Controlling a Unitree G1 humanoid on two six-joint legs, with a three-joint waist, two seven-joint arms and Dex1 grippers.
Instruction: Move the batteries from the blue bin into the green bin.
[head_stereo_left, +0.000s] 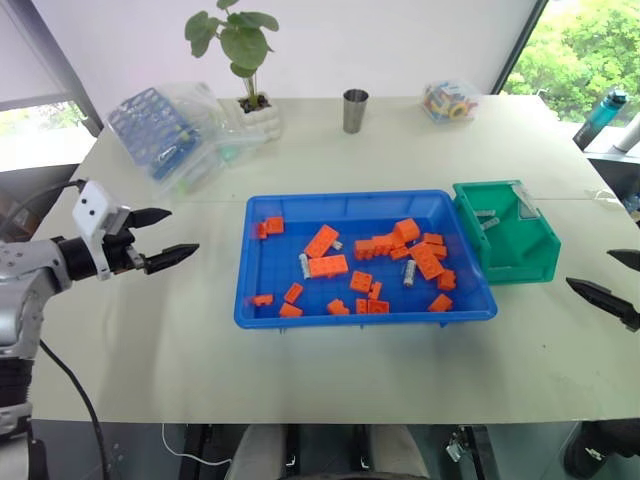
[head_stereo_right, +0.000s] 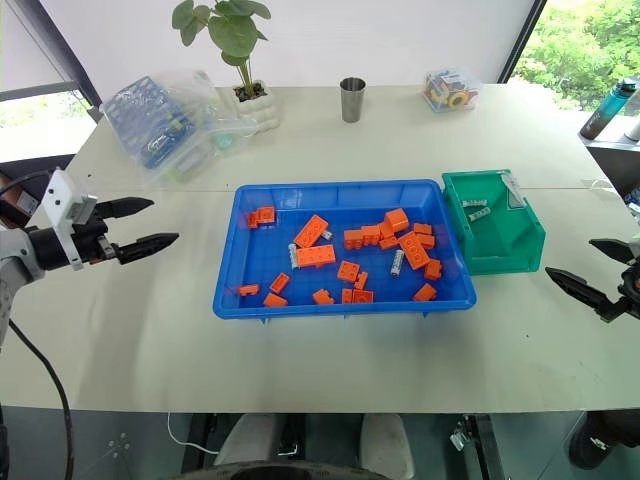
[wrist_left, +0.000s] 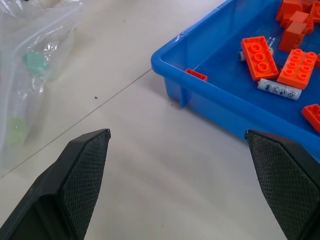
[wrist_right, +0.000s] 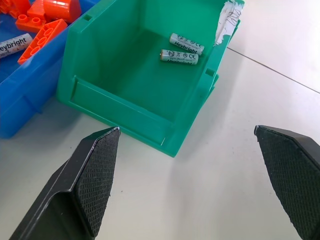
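The blue bin (head_stereo_left: 345, 197) lies mid-table with many orange bricks (head_stereo_left: 328, 266) scattered in it. Thin silvery batteries lie among them, one (head_stereo_left: 304, 265) left of centre, one (head_stereo_left: 408, 275) towards the right, and the left wrist view shows a battery (wrist_left: 279, 89) beside a brick. Touching the blue bin's right side is the green bin (head_stereo_left: 520, 262), which holds two batteries (wrist_right: 186, 43) near its back wall. My left gripper (head_stereo_left: 180, 231) hovers open and empty left of the blue bin. My right gripper (head_stereo_left: 590, 268) hovers open and empty just right of the green bin.
At the table's back stand a potted plant (head_stereo_left: 250, 105), a metal cup (head_stereo_left: 355, 110), a clear bag with a blue rack (head_stereo_left: 165, 130) and a clear box of coloured bits (head_stereo_left: 450, 100). A water bottle (head_stereo_left: 602, 117) stands off the far right.
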